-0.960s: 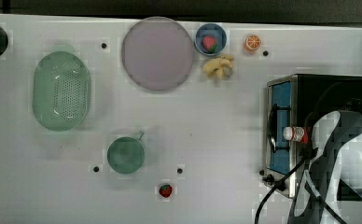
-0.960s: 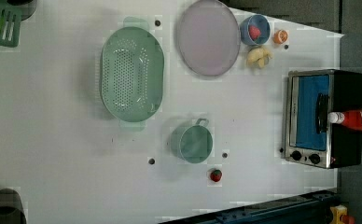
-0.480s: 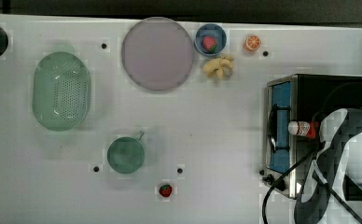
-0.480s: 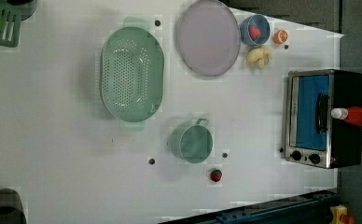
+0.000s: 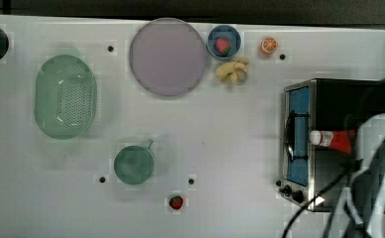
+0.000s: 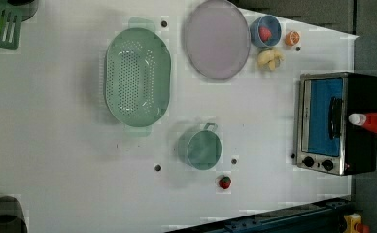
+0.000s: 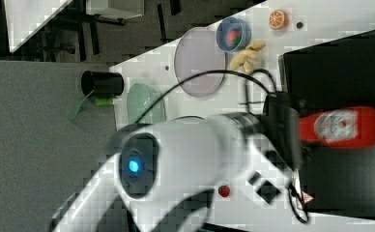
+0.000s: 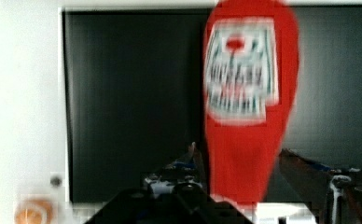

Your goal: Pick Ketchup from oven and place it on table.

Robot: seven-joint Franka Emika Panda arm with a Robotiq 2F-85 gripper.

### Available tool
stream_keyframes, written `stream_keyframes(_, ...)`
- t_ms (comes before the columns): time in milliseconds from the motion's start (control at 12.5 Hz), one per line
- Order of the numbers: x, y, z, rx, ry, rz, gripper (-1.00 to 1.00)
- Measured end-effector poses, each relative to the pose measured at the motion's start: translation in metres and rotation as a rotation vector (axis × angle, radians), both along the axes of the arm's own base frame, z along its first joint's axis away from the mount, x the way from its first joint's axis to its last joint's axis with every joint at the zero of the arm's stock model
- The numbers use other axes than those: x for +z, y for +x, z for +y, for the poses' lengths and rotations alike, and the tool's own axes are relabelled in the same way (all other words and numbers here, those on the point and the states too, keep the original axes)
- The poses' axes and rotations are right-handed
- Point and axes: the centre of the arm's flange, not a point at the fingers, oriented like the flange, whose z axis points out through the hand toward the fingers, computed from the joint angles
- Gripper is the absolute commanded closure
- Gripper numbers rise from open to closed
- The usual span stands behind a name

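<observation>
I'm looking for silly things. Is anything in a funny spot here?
Yes. The ketchup lies on its side on the black top of the oven, its white cap poking past the front edge. The pincer is closed around it. One strawberry sits alone on the table.

Green colander (image 5: 65,96) at the top view's left. Large lilac plate (image 5: 167,57) far centre; right of it a blue bowl (image 5: 224,41) holding a strawberry (image 5: 223,46), then an orange half (image 5: 268,45). Bananas (image 5: 232,71) just below the bowl. Green mug (image 5: 134,164) near centre, small strawberry (image 5: 176,202) to its lower right.
</observation>
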Motion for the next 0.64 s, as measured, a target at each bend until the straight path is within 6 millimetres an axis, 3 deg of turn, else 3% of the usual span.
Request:
stream_keyframes(240,0.012,0.048,0.103,0.190,0.091,0.078,-0.20)
stream_keyframes(400,0.048,0.087,0.203,0.392,0.082,0.034,-0.20)
stream_keyframes(560,0.075,0.099,0.280,0.529,0.074,-0.022,-0.20)
stream_keyframes(640,0.096,0.099,0.351,0.655,0.081,-0.060,-0.20)
